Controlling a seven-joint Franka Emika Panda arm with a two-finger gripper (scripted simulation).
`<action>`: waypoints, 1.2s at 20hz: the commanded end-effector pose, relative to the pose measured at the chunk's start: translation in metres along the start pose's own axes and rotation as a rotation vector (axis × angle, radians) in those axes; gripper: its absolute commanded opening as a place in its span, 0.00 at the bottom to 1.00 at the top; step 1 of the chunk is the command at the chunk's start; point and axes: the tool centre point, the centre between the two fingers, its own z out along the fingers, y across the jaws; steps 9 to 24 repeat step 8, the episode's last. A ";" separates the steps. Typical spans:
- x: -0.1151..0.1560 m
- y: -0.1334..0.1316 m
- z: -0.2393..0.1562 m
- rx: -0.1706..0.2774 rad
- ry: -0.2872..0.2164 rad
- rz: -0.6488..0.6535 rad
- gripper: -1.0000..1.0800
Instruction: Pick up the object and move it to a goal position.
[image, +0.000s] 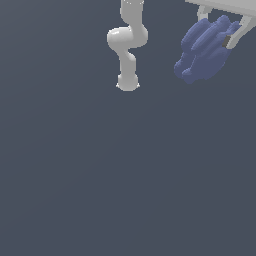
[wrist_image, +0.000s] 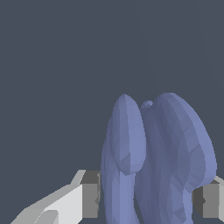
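The object (image: 204, 50) is a matte blue-purple lumpy blob of rounded lobes, at the upper part of the exterior view's right. My white gripper (image: 218, 31) is shut on it, a finger on either side, and the object hangs from the fingers, apart from any surface. In the wrist view the object (wrist_image: 153, 166) fills the gap between the two grey pads (wrist_image: 90, 194), which press against its sides; my gripper (wrist_image: 148, 199) holds it near its base.
The arm's white links and base (image: 127, 50) stand at the top middle of the exterior view. A plain dark grey floor (image: 125, 175) spreads across everything below.
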 end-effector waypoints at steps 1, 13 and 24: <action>-0.002 -0.001 -0.004 0.000 0.000 0.000 0.00; -0.003 -0.002 -0.007 0.000 0.000 0.000 0.00; -0.003 -0.002 -0.007 0.000 0.000 0.000 0.00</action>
